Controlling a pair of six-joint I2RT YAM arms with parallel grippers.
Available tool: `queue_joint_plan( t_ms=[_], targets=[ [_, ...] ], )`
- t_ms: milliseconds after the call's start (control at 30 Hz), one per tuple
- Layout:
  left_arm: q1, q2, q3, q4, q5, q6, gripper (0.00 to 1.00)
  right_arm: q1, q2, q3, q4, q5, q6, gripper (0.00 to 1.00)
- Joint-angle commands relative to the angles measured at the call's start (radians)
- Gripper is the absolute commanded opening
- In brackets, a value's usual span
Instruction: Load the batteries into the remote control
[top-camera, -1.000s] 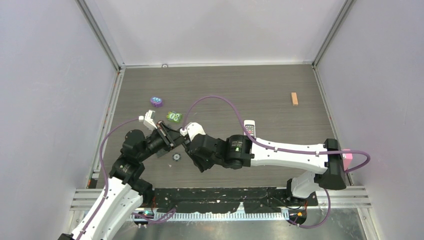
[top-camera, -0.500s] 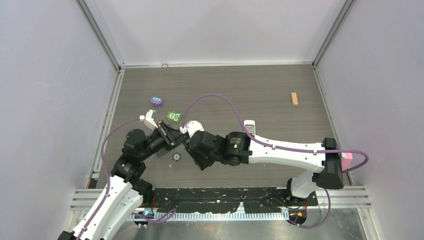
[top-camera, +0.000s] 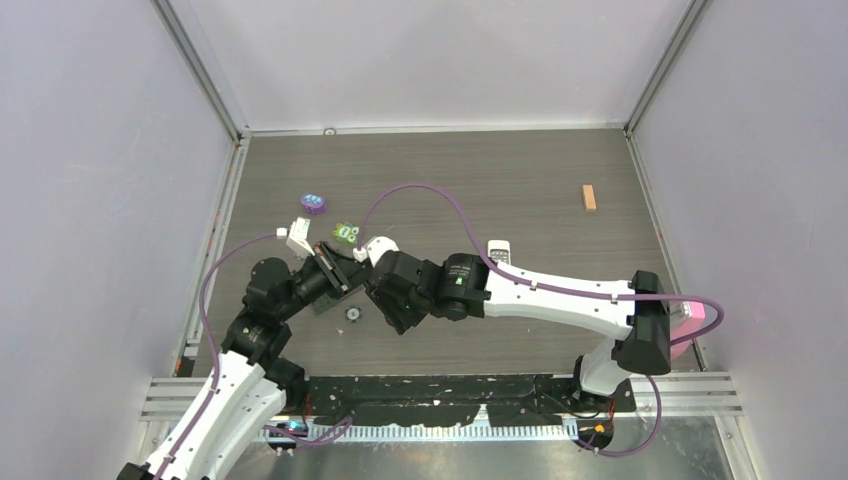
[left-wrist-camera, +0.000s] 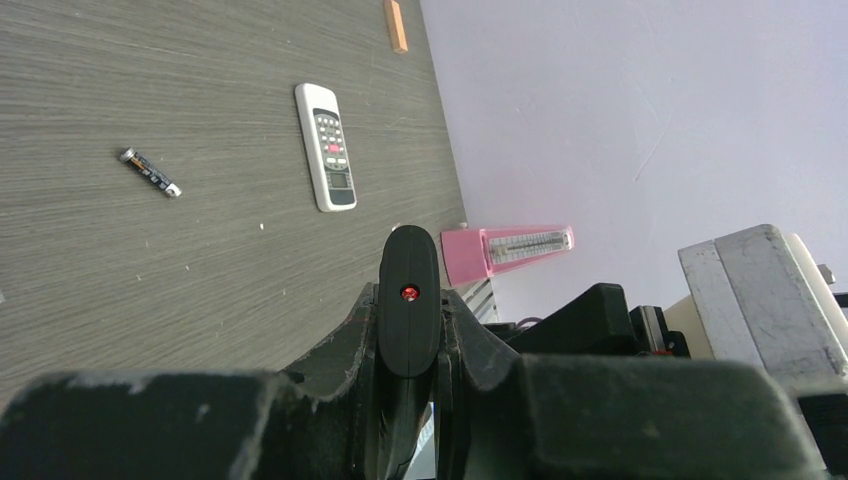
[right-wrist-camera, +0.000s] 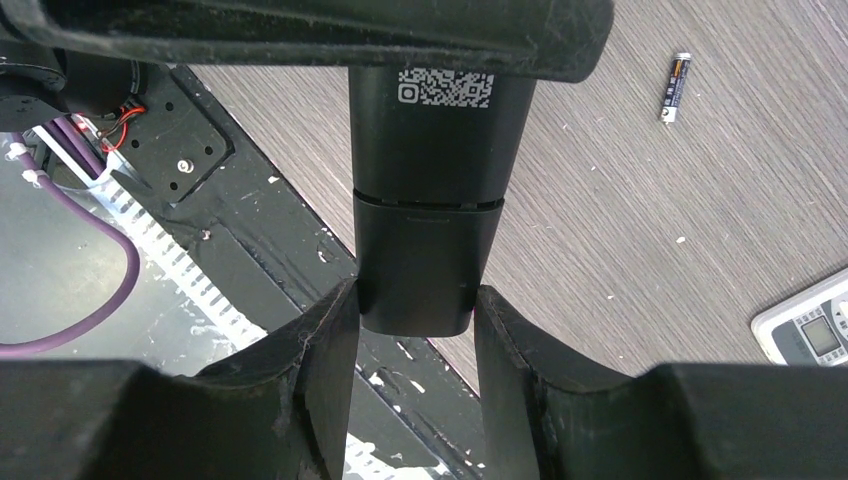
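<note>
Left jaws: shut tight on the black remote (right-wrist-camera: 430, 160), up off the surface (left-wrist-camera: 150, 280).
Right jaws: half open, pressed on both sides of the black remote's end.
Battery (right-wrist-camera: 676, 87): lies on the surface, apart from the white remote (left-wrist-camera: 325, 146).

black remote (right-wrist-camera: 428, 150): lifted, back with QR label showing | battery (left-wrist-camera: 150, 172): dark, silver-ended, lying flat on table (left-wrist-camera: 200, 260)
</note>
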Motion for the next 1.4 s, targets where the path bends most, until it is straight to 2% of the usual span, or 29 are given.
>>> queue_joint_plan(
  t_ms=[0,367,633,933,1133,1367],
  targets=[
    [-0.027,-0.022,0.039,0.082,0.183,-0.097,0.00,-0.051,0.008,0.038,0.208,0.083,0.028,0.31],
    [-0.026,-0.007,0.025,0.098,0.191,-0.124,0.00,-0.086,-0.011,0.005,0.274,0.058,0.045,0.39],
    [-0.026,0.006,0.005,0.119,0.190,-0.146,0.00,-0.091,-0.003,0.002,0.304,0.107,0.030,0.45],
    [-0.026,0.014,-0.009,0.068,0.143,-0.167,0.00,-0.095,0.000,0.012,0.335,0.185,0.025,0.48],
    [-0.026,0.007,-0.026,0.076,0.124,-0.215,0.00,-0.100,0.006,0.019,0.341,0.173,0.017,0.52],
    [-0.026,-0.027,-0.031,0.064,0.070,-0.275,0.00,-0.106,0.009,-0.005,0.338,0.137,0.001,0.52]
  ],
)
